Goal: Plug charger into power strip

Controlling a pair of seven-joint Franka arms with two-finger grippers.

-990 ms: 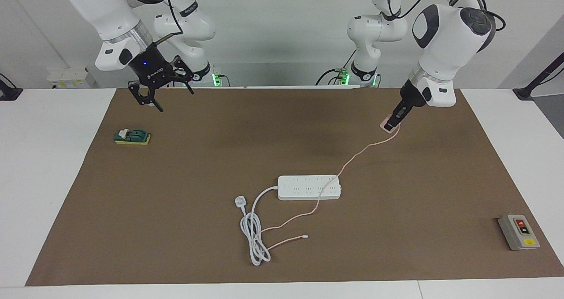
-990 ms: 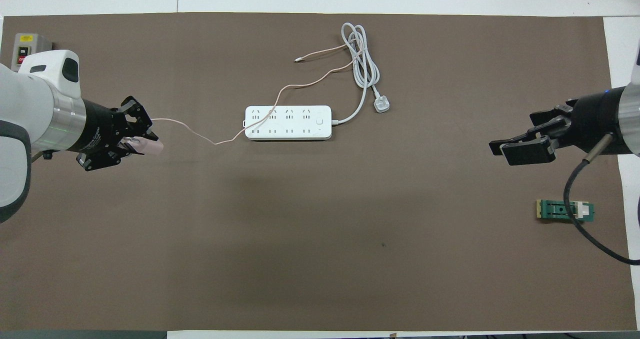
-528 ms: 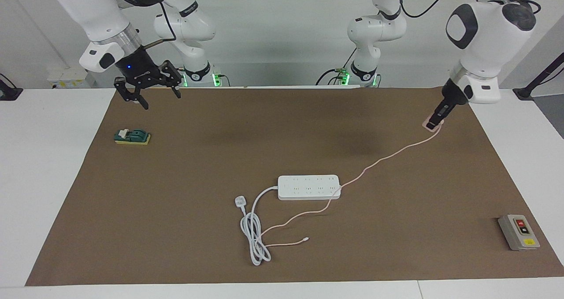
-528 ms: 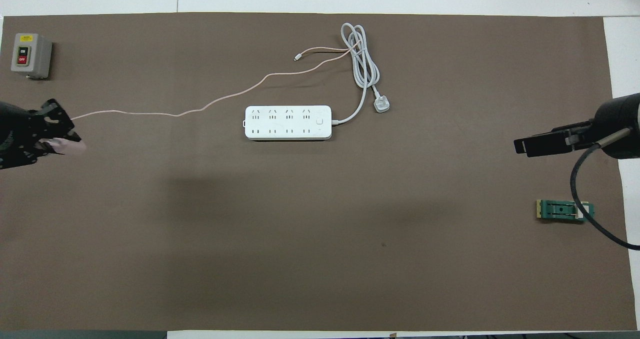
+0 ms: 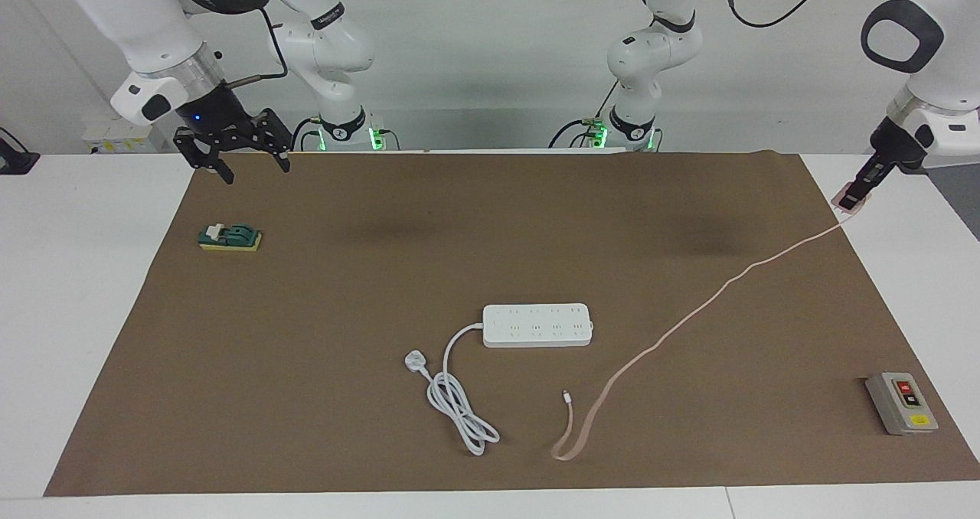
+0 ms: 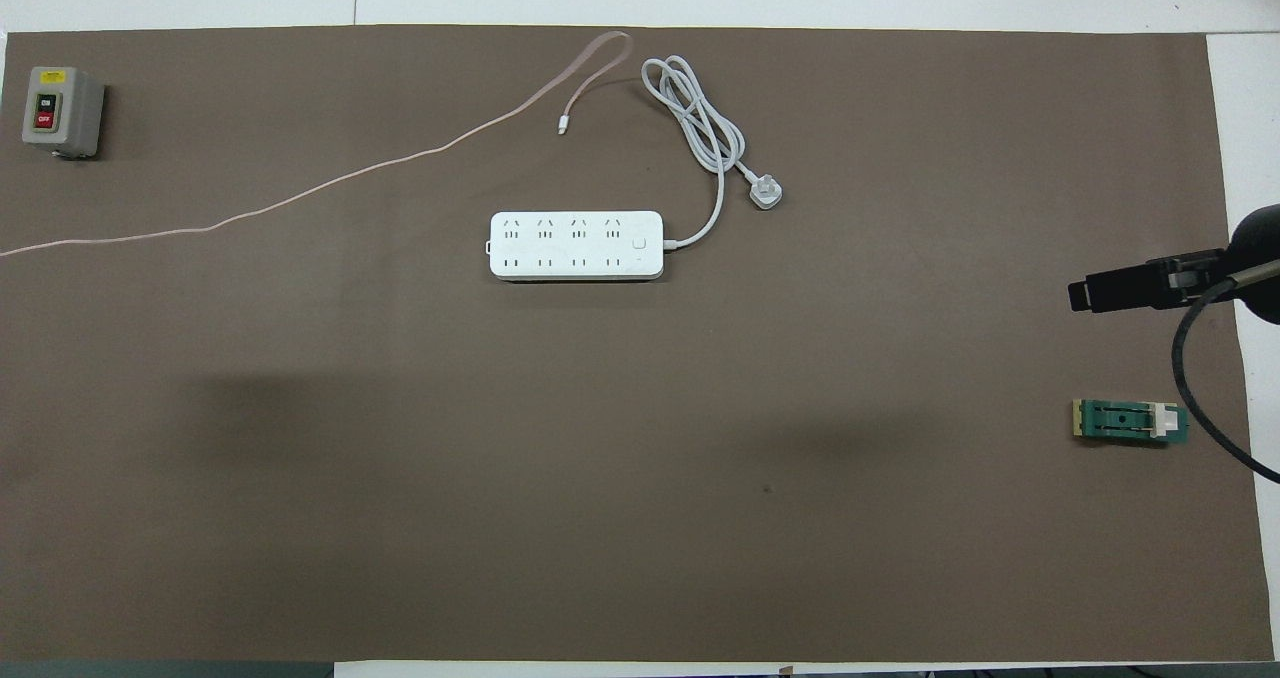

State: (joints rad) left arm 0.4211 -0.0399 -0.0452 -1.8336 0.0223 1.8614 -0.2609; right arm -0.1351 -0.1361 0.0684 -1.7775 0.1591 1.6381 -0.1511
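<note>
The pale pink charger [image 5: 847,202] hangs over the mat's edge at the left arm's end of the table, with my left gripper [image 5: 856,194] shut on it. That gripper is outside the overhead view. The charger's thin pink cable [image 5: 689,314] [image 6: 300,190] trails across the mat to a small white connector [image 5: 566,396] [image 6: 564,128]. The white power strip [image 5: 537,325] [image 6: 575,245] lies flat mid-mat with its sockets up, and the cable is off it. My right gripper [image 5: 256,170] [image 6: 1085,295] hangs open over the mat's edge at the right arm's end.
The strip's thick white cord [image 5: 462,408] [image 6: 700,123] coils beside it and ends in a three-pin plug [image 5: 415,360] [image 6: 766,195]. A grey button box [image 5: 902,403] [image 6: 60,110] sits at the left arm's end. A green block [image 5: 230,237] [image 6: 1130,421] lies near the right gripper.
The left gripper carried the charger toward its end of the table and out of the overhead view. It dragged the cable off the strip and shifted the white cord. The right gripper drew back.
</note>
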